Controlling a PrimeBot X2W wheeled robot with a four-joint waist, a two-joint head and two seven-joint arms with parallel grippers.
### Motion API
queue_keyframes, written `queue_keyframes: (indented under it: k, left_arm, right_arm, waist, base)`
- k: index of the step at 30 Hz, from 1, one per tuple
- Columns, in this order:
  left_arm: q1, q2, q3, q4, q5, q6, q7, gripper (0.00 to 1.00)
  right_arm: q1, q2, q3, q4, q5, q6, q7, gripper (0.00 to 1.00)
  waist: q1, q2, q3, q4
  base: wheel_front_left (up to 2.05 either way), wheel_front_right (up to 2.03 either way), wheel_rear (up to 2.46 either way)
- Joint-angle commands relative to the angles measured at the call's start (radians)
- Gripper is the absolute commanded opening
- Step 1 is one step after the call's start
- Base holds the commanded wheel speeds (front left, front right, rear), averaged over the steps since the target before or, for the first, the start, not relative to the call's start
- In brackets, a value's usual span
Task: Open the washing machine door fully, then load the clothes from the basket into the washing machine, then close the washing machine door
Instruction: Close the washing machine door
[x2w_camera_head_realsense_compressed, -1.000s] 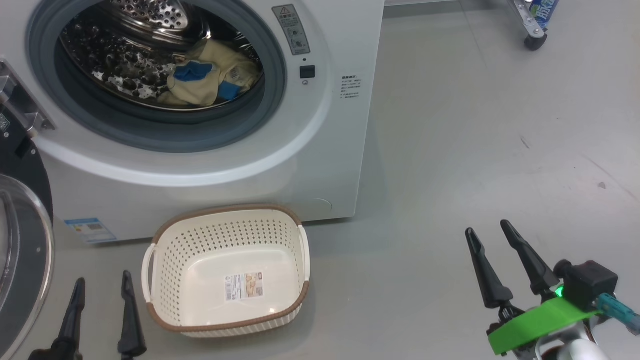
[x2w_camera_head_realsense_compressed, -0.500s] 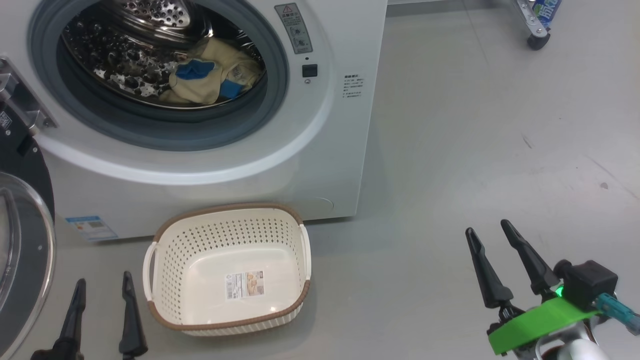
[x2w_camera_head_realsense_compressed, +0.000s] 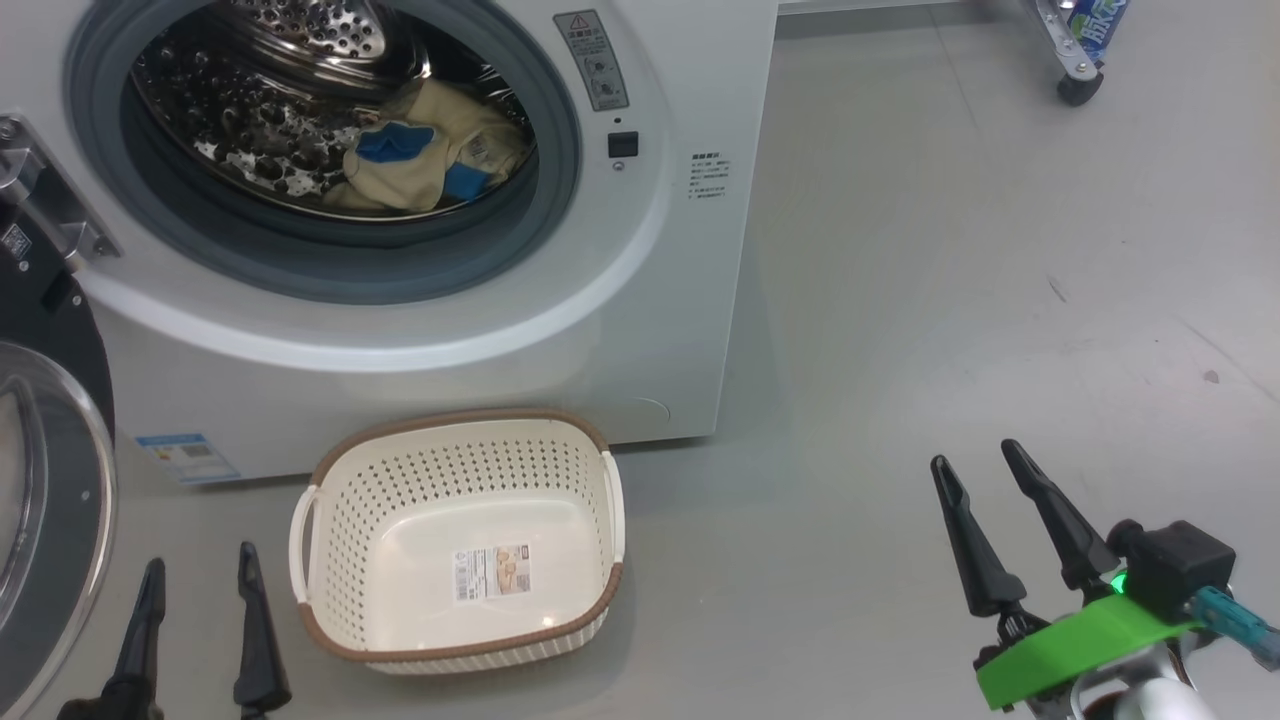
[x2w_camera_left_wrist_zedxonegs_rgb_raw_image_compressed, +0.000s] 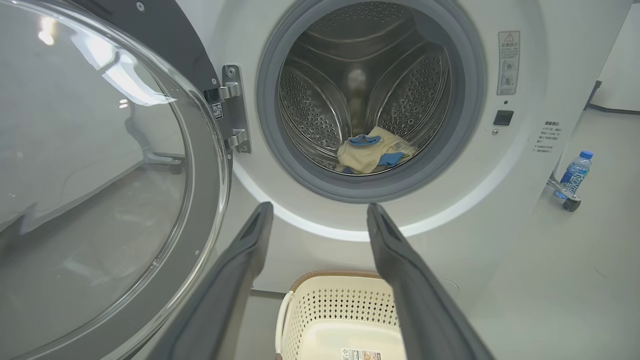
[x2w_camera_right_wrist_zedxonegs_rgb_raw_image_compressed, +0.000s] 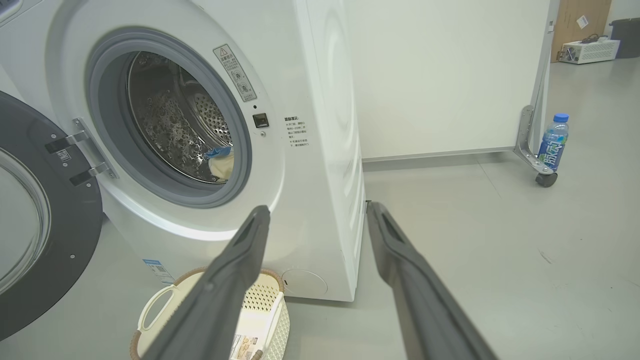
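The white washing machine (x2w_camera_head_realsense_compressed: 640, 300) stands with its door (x2w_camera_head_realsense_compressed: 50, 480) swung open to the left, black rim and clear glass bowl showing (x2w_camera_left_wrist_zedxonegs_rgb_raw_image_compressed: 100, 165). Cream-yellow clothes (x2w_camera_head_realsense_compressed: 420, 150) with blue trim lie inside the steel drum (x2w_camera_left_wrist_zedxonegs_rgb_raw_image_compressed: 372, 152). The cream perforated basket (x2w_camera_head_realsense_compressed: 340, 510) sits on the floor before the machine, holding nothing but its label sticker. My left gripper (x2w_camera_head_realsense_compressed: 198, 570) is open at the lower left, just left of the basket. Far to the basket's right, my right gripper (x2w_camera_head_realsense_compressed: 975, 455) is open above bare floor.
A wheeled metal frame foot (x2w_camera_right_wrist_zedxonegs_rgb_raw_image_compressed: 537, 165) with a blue-capped bottle (x2w_camera_right_wrist_zedxonegs_rgb_raw_image_compressed: 552, 140) stands on the grey floor at the far right. A white wall panel (x2w_camera_right_wrist_zedxonegs_rgb_raw_image_compressed: 440, 75) runs behind the machine. Bare floor (x2w_camera_head_realsense_compressed: 950, 250) stretches right of the washer.
The whole head view has shifted slightly, so the camera moved. Both grippers stay open and the basket, door and clothes keep their places.
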Motion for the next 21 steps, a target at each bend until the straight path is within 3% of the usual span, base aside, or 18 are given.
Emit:
queue_keyframes:
  k: [1,21]
  left_arm:
    - [-0.035,0.007,0.048,-0.025,0.007,0.028,-0.007,1.0]
    - [-0.033,-0.005,0.058,-0.01,0.01,0.016,-0.007,1.0]
  right_arm:
    - [-0.031,-0.012,0.012,-0.029,0.001,0.0,-0.01,1.0]
    - [-0.034,-0.021,0.02,-0.03,-0.001,0.0,-0.01,1.0]
  waist:
    - [0.0,0.0,-0.002,0.0]
    - [0.0,0.0,0.002,0.006]
  base:
    - [0.0,0.0,0.0]
    - [0.0,0.0,0.0]
